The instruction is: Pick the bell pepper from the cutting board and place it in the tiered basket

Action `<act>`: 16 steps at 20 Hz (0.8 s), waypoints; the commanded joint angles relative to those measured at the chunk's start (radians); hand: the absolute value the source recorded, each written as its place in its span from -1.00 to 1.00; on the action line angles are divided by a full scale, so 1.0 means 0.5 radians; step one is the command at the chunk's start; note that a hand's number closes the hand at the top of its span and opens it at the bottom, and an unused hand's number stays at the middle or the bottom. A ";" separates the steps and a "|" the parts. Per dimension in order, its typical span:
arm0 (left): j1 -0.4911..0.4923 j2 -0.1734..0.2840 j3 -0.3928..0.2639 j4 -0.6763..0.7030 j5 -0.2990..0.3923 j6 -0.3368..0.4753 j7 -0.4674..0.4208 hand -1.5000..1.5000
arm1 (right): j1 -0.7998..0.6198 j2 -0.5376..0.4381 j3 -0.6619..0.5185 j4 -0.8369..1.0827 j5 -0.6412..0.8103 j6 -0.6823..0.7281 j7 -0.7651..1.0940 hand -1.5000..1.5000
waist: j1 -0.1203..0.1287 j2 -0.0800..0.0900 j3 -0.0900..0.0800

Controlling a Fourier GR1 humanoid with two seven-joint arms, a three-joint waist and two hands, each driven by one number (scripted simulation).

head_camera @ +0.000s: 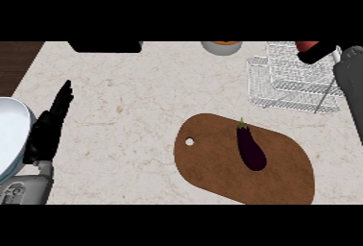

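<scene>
Up at the far right corner, over the tiered basket (294, 79), my right hand (317, 52) is curled round the bell pepper (306, 45); only a red patch of it shows above my dark fingers. My grey right forearm (351, 91) runs down the right edge from there. That white wire basket stands on the bench (127, 110) just beyond the cutting board (241, 163), a brown oval board with a small hole near its left end. On the board lies a dark purple eggplant (249, 146), stem pointing away from me. Along the far edge sit a black object (105, 46) and a grey bowl (221, 47) with something orange in it. Well apart, at the left, my left hand (48, 127) rests open, fingers straight, beside a white plate (13, 129).
</scene>
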State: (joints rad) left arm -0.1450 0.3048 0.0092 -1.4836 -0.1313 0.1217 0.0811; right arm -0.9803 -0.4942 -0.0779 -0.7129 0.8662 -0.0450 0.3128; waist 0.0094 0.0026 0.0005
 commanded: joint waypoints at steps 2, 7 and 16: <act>0.084 -0.031 -0.028 -0.051 -0.044 -0.001 -0.021 0.00 | 0.015 0.021 -0.117 0.207 -0.080 0.004 -0.030 -1.00 | 0.016 0.003 -0.001; 0.041 0.047 0.068 -0.019 0.038 -0.109 -0.025 0.00 | 0.029 0.039 -0.283 0.169 -0.220 -0.228 -0.190 -1.00 | 0.022 0.005 0.000; 0.058 -0.048 0.080 0.116 -0.030 -0.040 -0.149 0.00 | 0.206 -0.031 -0.400 -0.336 -0.377 -0.325 -0.171 -1.00 | -0.038 -0.013 -0.002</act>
State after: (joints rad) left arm -0.1382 0.3012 0.0455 -1.4658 -0.1341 0.0908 0.0634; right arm -0.9303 -0.4948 -0.2646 -0.7730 0.6966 -0.1961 0.2008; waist 0.0023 -0.0031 -0.0030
